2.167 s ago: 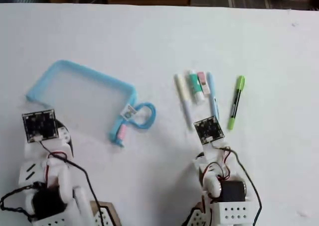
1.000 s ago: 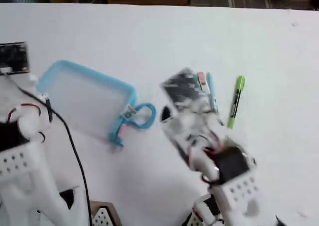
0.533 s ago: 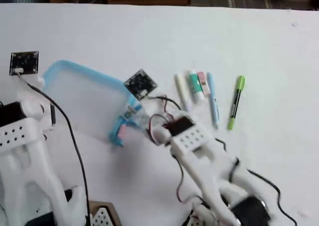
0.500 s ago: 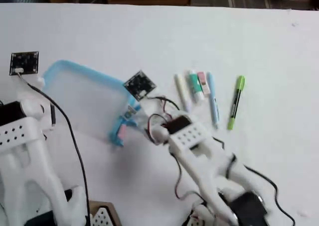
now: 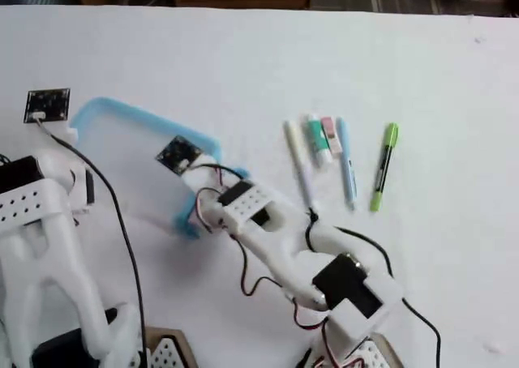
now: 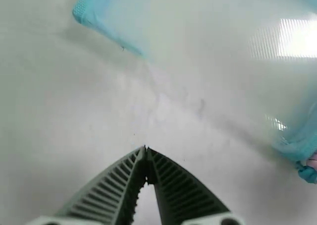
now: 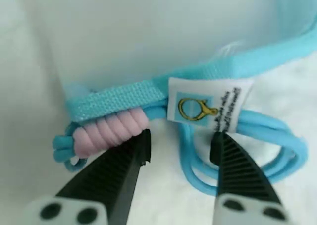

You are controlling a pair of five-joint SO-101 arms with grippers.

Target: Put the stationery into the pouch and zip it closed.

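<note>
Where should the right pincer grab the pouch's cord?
By the pink wrap at the pouch corner, from above, closing across it: it lies flat and is the thickest part of the cord. The open right pincer hovers beside it.

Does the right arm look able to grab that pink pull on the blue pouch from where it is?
Probably yes: the right hand is open just beside the pink pull, with nothing between them.

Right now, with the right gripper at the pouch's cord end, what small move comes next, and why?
Probably shift the right gripper sideways onto the pink-wrapped cord and close: its jaws stand open, with the wrap just outside one finger.
</note>
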